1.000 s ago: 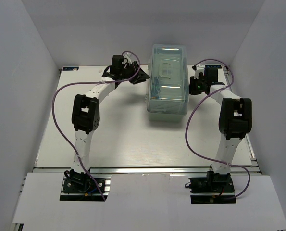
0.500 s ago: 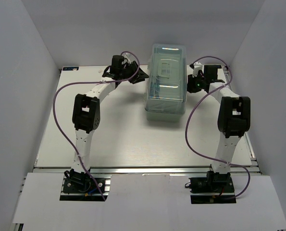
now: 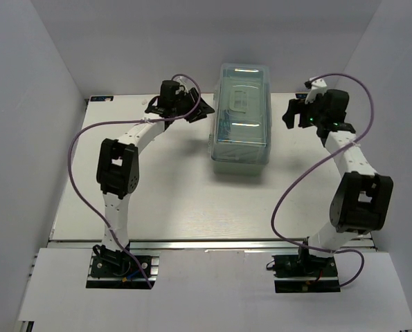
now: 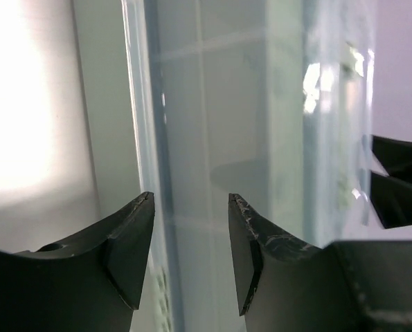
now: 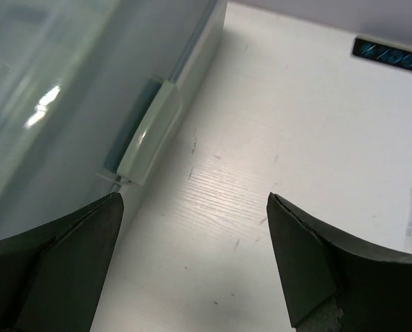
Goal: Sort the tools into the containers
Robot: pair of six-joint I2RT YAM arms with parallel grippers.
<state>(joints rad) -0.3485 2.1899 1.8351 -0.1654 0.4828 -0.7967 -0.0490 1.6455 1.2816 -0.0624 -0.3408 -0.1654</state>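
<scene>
The toolbox [image 3: 242, 114] stands closed at the back middle of the table, its translucent clear lid over pale mint-green containers. No tools show; the cloudy lid hides what lies inside. My left gripper [image 3: 204, 109] is at the box's left side, open, and in the left wrist view its fingertips [image 4: 190, 200] straddle the lid's long edge [image 4: 145, 138] without pinching it. My right gripper [image 3: 291, 111] hangs to the right of the box, apart from it. The right wrist view shows it [image 5: 194, 200] wide open over bare table, with the box's mint side latch [image 5: 150, 135] just left of it.
White walls close in the table on the left, right and back. A dark label [image 5: 389, 54] sits at the far table edge. Purple cables loop off both arms [image 3: 77, 173]. A metal rail [image 3: 212, 243] runs along the near edge.
My right gripper has left the box's right side, opened wide and swung out to the right. The left gripper has stayed at the left side and opened a little.
</scene>
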